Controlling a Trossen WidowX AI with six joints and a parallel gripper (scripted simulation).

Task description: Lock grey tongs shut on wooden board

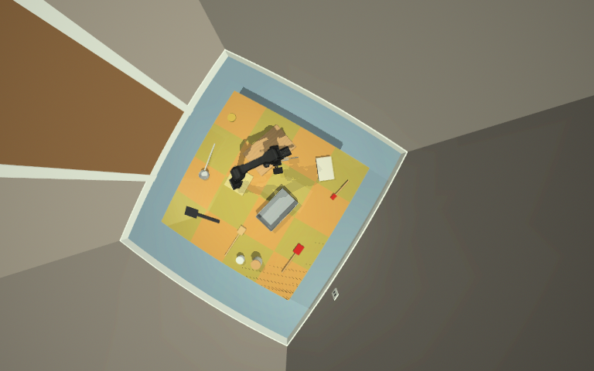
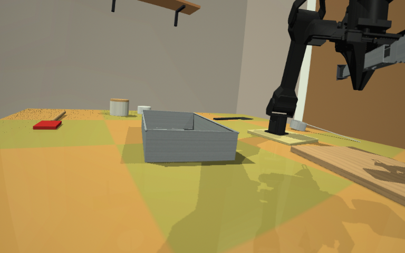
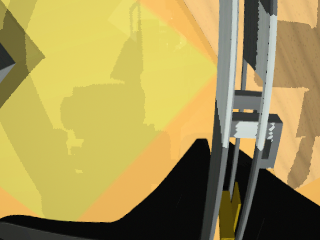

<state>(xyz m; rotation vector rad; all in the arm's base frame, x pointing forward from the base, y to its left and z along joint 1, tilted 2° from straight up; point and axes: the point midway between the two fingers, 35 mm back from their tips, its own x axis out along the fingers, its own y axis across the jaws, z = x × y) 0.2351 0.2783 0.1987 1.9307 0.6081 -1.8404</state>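
Note:
My gripper is shut on the grey tongs and holds them in the air, high over the table near the board's edge. Their two long arms are close together in the wrist view. In the exterior view the scalloped tips are at the upper right and the hinge end is lower left; the exact tilt and the lock's state cannot be told. The wooden board lies flat with the arm's shadow on it. The roasting tin stands with no tongs across it.
A white block lies right of the board. A ladle, a black spatula, a wooden spatula and a red spatula lie around. A jar and a white pot stand beyond the tin.

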